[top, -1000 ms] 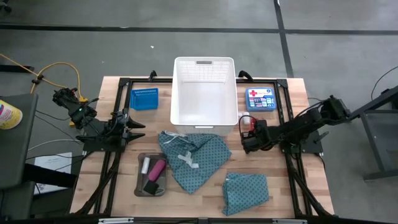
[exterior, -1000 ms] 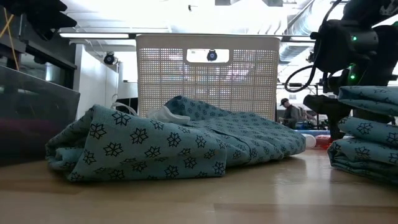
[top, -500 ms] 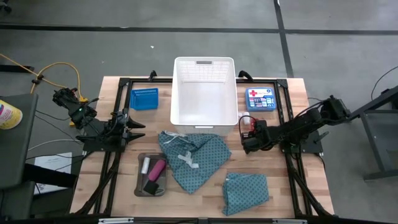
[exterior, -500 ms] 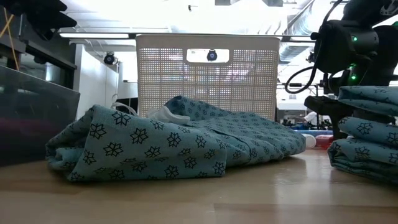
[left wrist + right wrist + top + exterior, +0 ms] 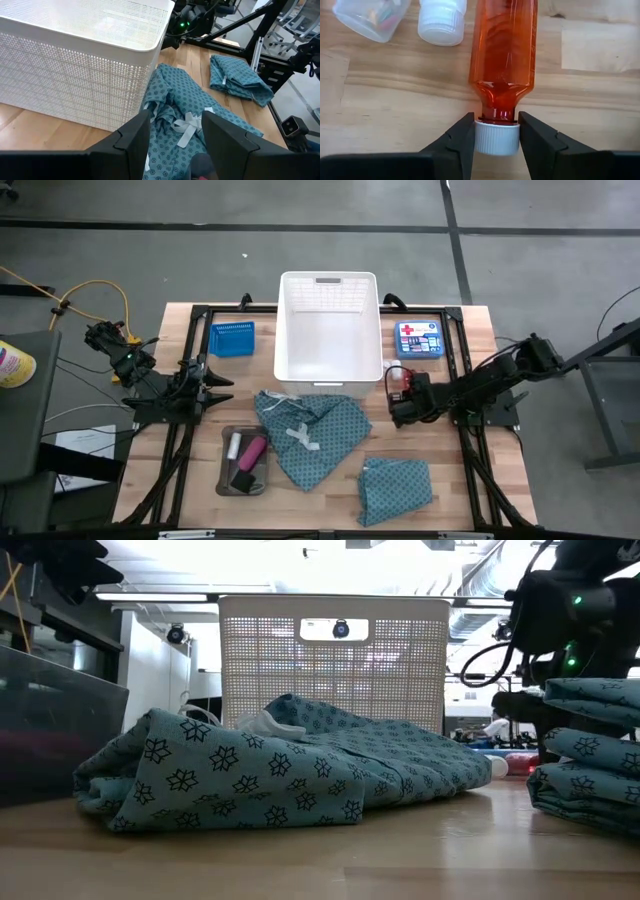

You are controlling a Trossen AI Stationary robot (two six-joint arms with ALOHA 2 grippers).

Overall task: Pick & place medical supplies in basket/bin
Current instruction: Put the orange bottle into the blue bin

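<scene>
On the table's right side, just right of the white basket [image 5: 329, 330], the right gripper [image 5: 494, 137] sits low over an orange bottle [image 5: 505, 55] lying on the wood. Its fingers [image 5: 461, 140] straddle the bottle's white cap [image 5: 494, 137] and look to be touching it on both sides, so I judge the grasp made or nearly made; the bottle is not yet lifted. Beside the bottle lie a white-capped vial [image 5: 441, 20] and a clear cup [image 5: 370, 17] with coloured bits inside.

The left gripper [image 5: 207, 383] waits at the left, between the blue basket [image 5: 231, 338] and the grey tray [image 5: 244, 461]. Its fingers [image 5: 132, 140] are spread and hold nothing; its wrist view looks past the white basket's wall to the larger cloth [image 5: 308, 432].

As for progress, little shows as done. The white basket looks empty from above, and so does the blue one as far as can be told. The larger teal cloth, with its white ties, lies crumpled against the white basket's front wall; the smaller cloth [image 5: 396, 488] is folded near the table's front edge. The tray holds a pink cylinder [image 5: 252, 450], a white tube [image 5: 234, 446] and a black block [image 5: 242, 480]. The first-aid box [image 5: 418, 339] sits right of the white basket.

So nearly everything remains: the bottle and its small neighbours, both cloths, and perhaps the tray's items.
</scene>
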